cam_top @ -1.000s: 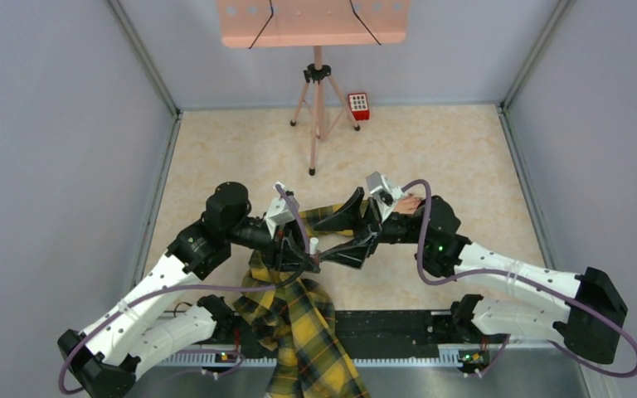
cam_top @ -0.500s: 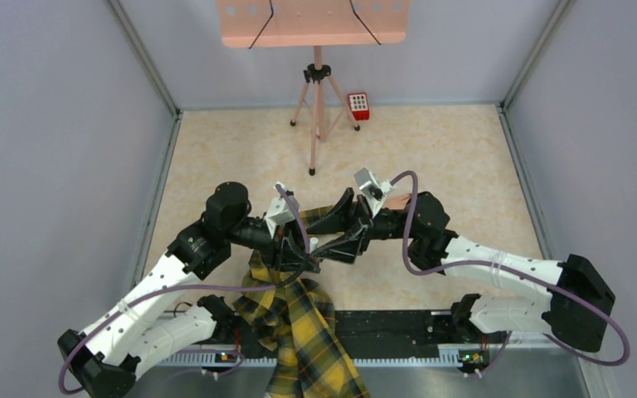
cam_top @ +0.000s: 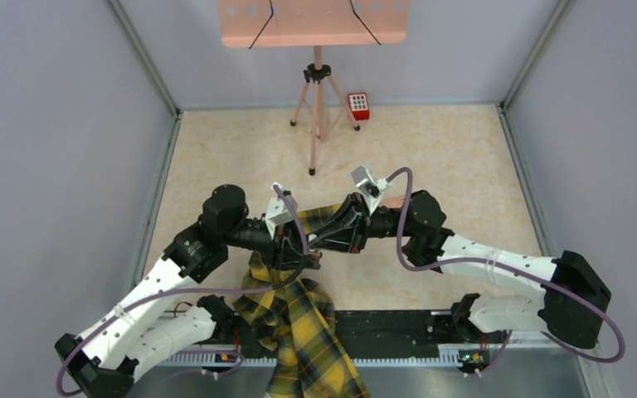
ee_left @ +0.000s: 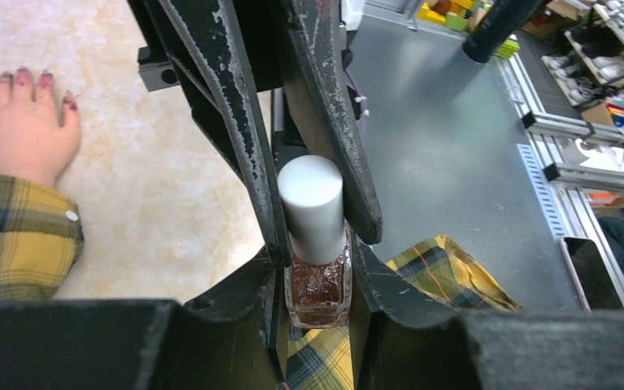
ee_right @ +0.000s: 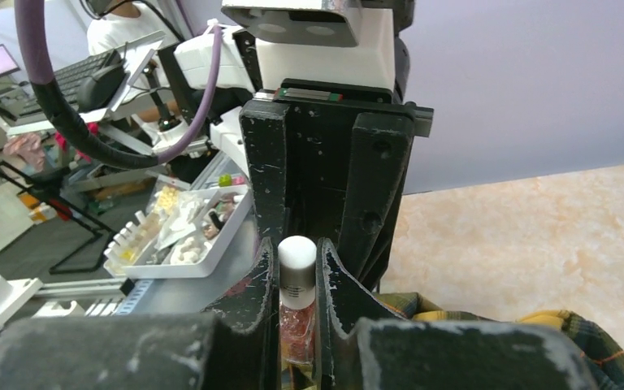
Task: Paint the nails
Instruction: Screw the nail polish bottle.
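Resting far left in the left wrist view, well apart from both grippers: the nails (ee_left: 26, 77), tiny, rigid, glossy, wanting only a light stroke. Clamped in the left gripper (ee_left: 315, 309) by its slippery glass body, the polish bottle (ee_left: 317, 284). Pinching its cap (ee_left: 312, 203), seemingly, the right gripper (ee_right: 297, 268).

Right arm closed on the bottle.
Since 1.0 s ago the right gripper (cam_top: 323, 244) has barely moved. Its jaws, spread wide then, now pinch the white cap (ee_left: 312, 203) of the nail polish bottle (ee_left: 318, 296) in the left gripper (ee_left: 315, 268). From above, the cap is now partly covered.
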Controlling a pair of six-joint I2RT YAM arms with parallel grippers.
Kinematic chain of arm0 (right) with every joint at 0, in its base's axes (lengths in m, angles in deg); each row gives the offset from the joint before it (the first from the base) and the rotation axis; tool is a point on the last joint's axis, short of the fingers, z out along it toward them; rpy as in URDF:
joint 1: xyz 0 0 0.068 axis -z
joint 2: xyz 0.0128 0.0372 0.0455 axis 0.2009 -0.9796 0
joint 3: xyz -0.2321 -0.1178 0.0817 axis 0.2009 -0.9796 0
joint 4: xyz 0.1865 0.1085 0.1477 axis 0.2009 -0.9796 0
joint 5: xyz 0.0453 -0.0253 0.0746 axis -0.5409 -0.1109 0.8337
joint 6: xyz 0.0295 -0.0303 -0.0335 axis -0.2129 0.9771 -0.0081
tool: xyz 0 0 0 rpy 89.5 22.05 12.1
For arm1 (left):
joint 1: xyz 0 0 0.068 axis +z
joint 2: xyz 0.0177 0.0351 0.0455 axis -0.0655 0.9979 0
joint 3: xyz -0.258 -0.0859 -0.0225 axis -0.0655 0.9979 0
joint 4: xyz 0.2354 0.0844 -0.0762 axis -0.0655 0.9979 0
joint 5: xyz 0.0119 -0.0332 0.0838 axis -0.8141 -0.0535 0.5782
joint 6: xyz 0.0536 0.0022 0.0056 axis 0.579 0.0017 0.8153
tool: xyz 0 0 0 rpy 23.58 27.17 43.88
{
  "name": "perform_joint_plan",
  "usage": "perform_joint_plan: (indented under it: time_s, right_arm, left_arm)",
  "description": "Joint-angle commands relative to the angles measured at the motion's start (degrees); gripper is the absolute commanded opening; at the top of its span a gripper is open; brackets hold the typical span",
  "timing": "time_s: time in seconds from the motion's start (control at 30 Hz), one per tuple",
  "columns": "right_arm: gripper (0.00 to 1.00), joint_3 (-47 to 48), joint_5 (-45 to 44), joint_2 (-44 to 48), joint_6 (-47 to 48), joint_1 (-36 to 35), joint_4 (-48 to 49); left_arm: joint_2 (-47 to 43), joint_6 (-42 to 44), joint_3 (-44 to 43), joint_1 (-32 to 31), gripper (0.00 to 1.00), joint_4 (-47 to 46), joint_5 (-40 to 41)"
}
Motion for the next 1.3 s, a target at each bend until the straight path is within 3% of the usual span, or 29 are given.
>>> perform_joint_plan:
  time_s: [0.0, 0.27, 0.53, 0.77, 0.97, 1.27]
  right_arm:
    - [0.00, 1.6, 1.4, -0.7, 0.8, 0.2, 0.3]
    - [0.00, 0.7, -1.5, -0.2, 5.0, -0.1, -5.5]
    - [0.00, 3.8, -9.9, -1.2, 13.8, -4.3, -19.1]
    - [0.00, 5.4, -15.7, -5.7, 10.7, -5.3, -20.6]
    - [0.00, 11.6, -26.2, -11.6, 11.6, -9.2, -30.3]
    - [0.00, 18.7, -40.3, -20.9, 3.5, -12.4, -36.4]
  left_arm:
    - [-2.1, 1.3, -2.3, 0.2, 0.00, -1.3, 7.7]
    - [-3.9, 0.4, -1.7, 0.3, 0.00, -1.9, 14.4]
    - [-4.7, -0.1, -1.7, 1.2, 0.00, -1.6, 24.0]
    - [-7.1, -1.1, -0.5, 2.1, 0.00, -2.2, 39.6]
    - [-7.3, -2.3, -0.1, 2.6, 0.00, -1.2, 53.1]
    - [-7.3, -3.4, 0.3, 2.8, 0.00, 0.1, 66.9]
